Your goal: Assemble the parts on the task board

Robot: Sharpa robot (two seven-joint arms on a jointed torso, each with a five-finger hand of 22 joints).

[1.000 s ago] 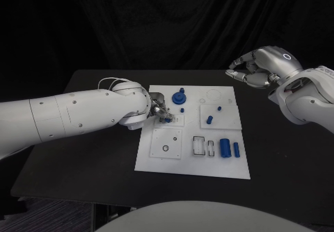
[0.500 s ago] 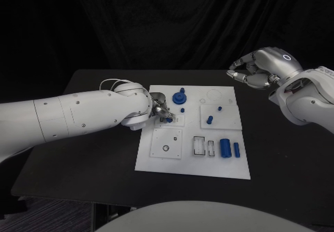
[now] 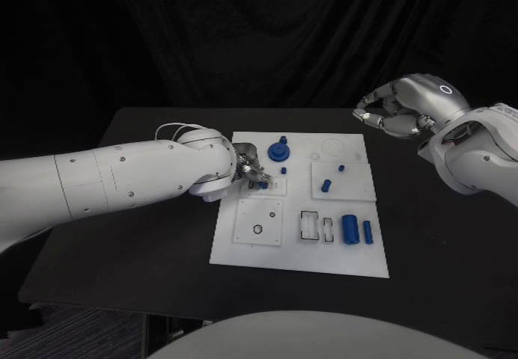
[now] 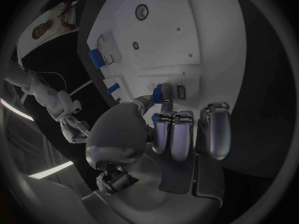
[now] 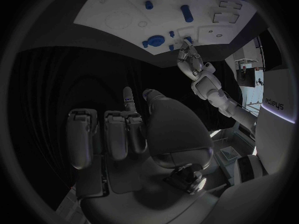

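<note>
A small blue part (image 4: 158,92) is being pinched by the left hand (image 3: 247,173) over the task board (image 3: 300,262)'s far-left plate; insertion appears under way, calling for alignment. The right hand (image 3: 391,112) is being held curled and empty beyond the board.

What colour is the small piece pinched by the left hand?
Blue piece, clearest in the left wrist view.

Robotics lab test cell; black table (image 3: 129,247) backed by black curtain (image 3: 216,52); white task board (image 3: 275,258) with blue parts (image 3: 349,228); two white robot arms.
</note>
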